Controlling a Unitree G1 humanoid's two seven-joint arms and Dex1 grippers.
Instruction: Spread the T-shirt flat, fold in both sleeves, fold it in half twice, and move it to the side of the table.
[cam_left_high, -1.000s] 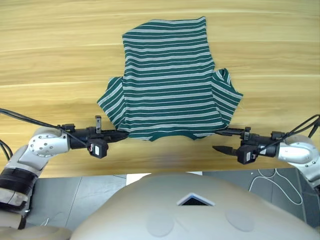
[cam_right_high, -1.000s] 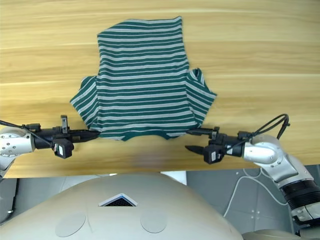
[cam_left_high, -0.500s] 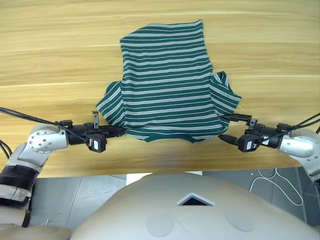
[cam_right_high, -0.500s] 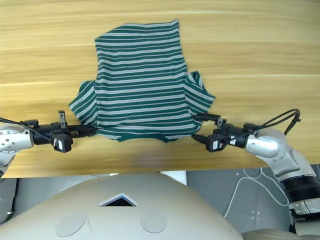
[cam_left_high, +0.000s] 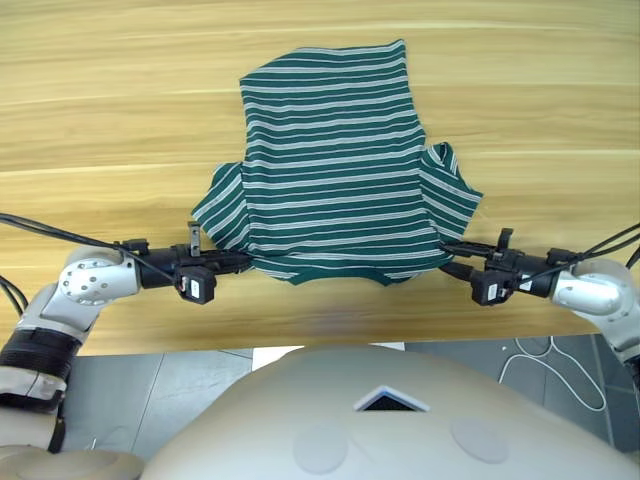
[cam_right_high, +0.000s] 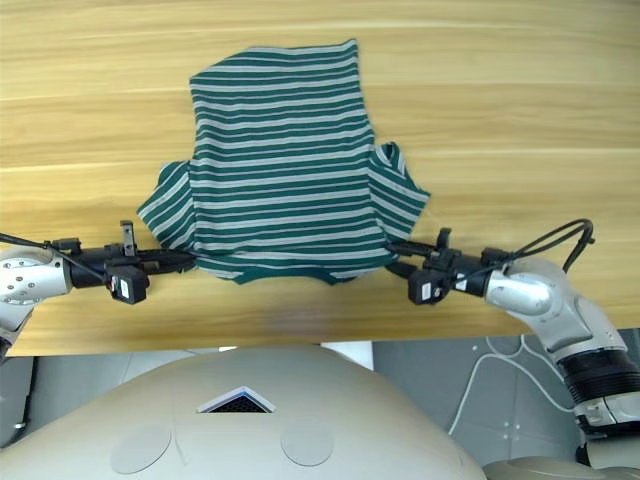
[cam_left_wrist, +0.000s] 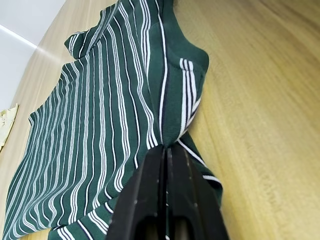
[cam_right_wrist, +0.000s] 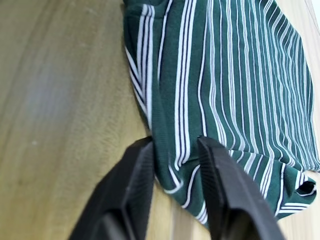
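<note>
The green T-shirt (cam_left_high: 335, 160) with white stripes lies on the wooden table (cam_left_high: 100, 120), both sleeves sticking out at its sides. My left gripper (cam_left_high: 243, 262) lies low at the shirt's near left corner. In the left wrist view it (cam_left_wrist: 164, 150) is shut, pinching a fold of the fabric (cam_left_wrist: 125, 100). My right gripper (cam_left_high: 447, 257) is at the near right corner. It (cam_right_wrist: 174, 142) is open, its two fingers standing on either side of the striped hem (cam_right_wrist: 220, 75) with cloth lying between them.
The table's front edge (cam_left_high: 300, 345) runs a little nearer to me than both grippers. Bare wood stretches to the left, right and far side of the shirt. Cables (cam_left_high: 560, 375) lie on the floor below the right arm.
My right gripper has moved in from the front edge onto the shirt's near right corner and its fingers have narrowed around the hem. The left gripper keeps its hold; the shirt shifted slightly left.
</note>
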